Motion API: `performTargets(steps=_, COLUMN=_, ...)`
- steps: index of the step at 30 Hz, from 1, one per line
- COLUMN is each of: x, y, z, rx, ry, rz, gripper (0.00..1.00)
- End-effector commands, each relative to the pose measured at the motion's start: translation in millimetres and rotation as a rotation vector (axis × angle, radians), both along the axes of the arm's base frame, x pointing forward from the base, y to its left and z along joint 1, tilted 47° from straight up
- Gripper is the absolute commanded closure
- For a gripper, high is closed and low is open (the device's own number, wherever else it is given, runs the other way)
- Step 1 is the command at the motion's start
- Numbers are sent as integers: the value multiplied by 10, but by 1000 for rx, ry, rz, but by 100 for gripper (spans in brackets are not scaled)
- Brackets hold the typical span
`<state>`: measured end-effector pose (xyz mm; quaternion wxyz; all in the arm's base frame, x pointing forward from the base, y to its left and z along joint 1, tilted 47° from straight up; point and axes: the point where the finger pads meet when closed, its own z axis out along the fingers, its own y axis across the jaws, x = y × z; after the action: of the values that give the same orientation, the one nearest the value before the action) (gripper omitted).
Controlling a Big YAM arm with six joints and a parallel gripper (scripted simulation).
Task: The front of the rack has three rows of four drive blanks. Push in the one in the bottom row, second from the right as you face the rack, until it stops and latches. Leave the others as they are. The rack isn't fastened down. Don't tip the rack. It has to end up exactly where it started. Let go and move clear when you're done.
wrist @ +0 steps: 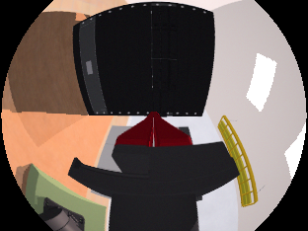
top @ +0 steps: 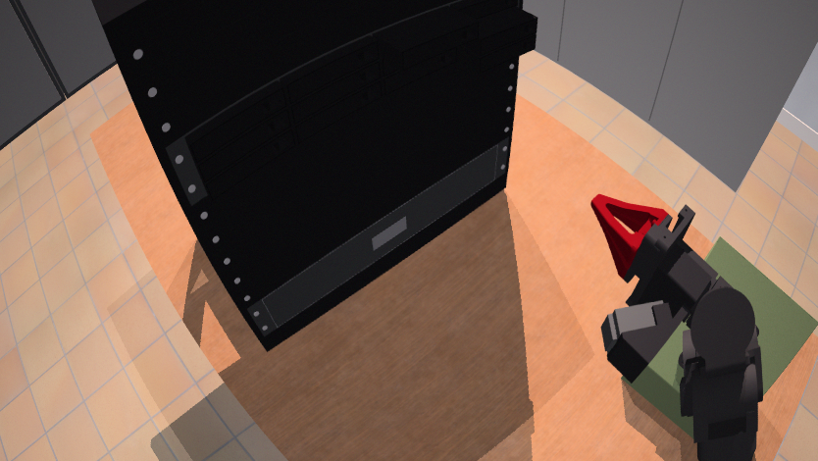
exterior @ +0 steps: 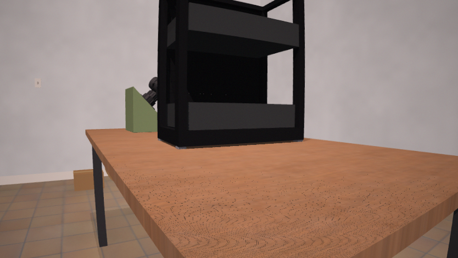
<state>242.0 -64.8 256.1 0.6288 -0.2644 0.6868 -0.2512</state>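
Red gripper (top: 597, 207) sits nearest the top cam w/ the dark arm (top: 715, 354), above its green base block (top: 784, 326) at the table's right side; fingers pinched together to a point, nothing btwn them. It hangs well apart from the rack, tip aimed toward it. Wood table (top: 400, 354) spreads in front. Farther back, the black rack (top: 320, 172) stands upright on the table. Drive blanks (top: 337, 85) show as faint dark rows high on its front; target blank too dark to pick out.
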Motion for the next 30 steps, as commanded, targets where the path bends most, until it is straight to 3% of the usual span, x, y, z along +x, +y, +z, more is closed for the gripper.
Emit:
performTargets(steps=1, x=-80, y=-4, z=211, rx=-41, ry=-28, rz=-8, gripper=100)
performTargets(steps=30, x=-90, y=-8, z=203, rx=-36, ry=-25, rz=-6, gripper=100)
